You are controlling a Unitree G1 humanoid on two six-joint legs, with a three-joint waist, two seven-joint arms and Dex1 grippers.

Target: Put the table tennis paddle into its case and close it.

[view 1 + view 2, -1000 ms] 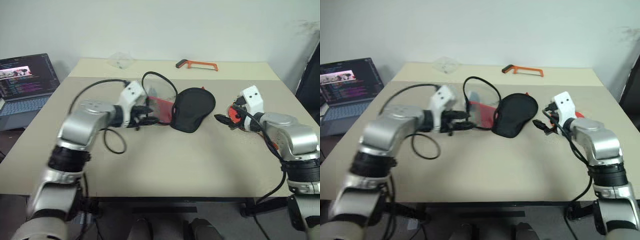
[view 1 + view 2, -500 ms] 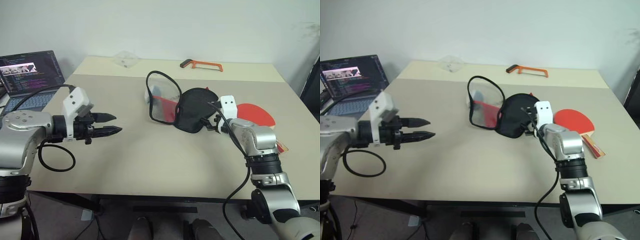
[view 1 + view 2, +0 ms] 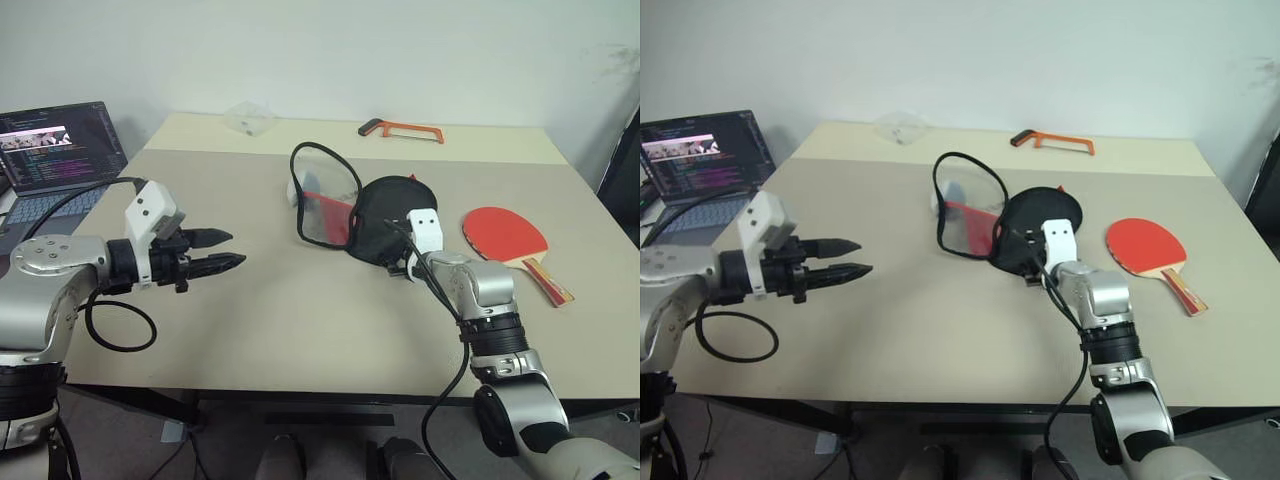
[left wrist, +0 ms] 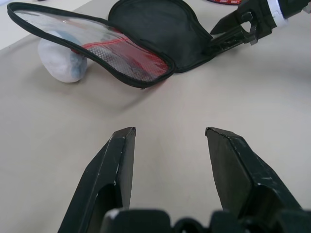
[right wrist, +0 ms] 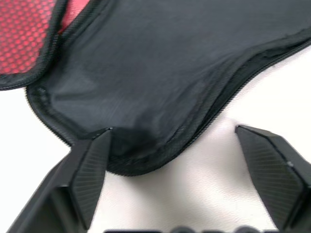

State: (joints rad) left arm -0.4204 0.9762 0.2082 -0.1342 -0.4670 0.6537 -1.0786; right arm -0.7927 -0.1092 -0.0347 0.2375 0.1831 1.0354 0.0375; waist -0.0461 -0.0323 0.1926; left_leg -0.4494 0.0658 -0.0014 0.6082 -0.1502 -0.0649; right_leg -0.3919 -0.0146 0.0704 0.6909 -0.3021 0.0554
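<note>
1. the case [image 3: 385, 225] is lying open near the middle of the table [image 3: 300, 330], its black fabric half spread flat and edged by a zip.
2. its other half is being held up at a tilt to the left, a clear panel with black edging through which red mesh is showing.
3. a small pale lump [image 4: 60, 60] is sitting just beside that raised half, on its far left side.
4. the table tennis paddle [image 3: 507, 234] is lying flat to the right of the case and apart from it, red face up, with its striped wooden handle pointing toward the near right.
5. the right gripper [image 5: 180, 165] is being held at the near edge of the black half, its fingers spread wide; one finger [image 5: 92, 167] is lying at the zip edge and the other is over bare table, and nothing is clamped.
6. the left gripper [image 3: 225, 251] is being held well to the left of the case, above the table, its fingers apart and empty.
7. an orange-handled saw [image 3: 398, 128] is lying at the far edge.
</note>
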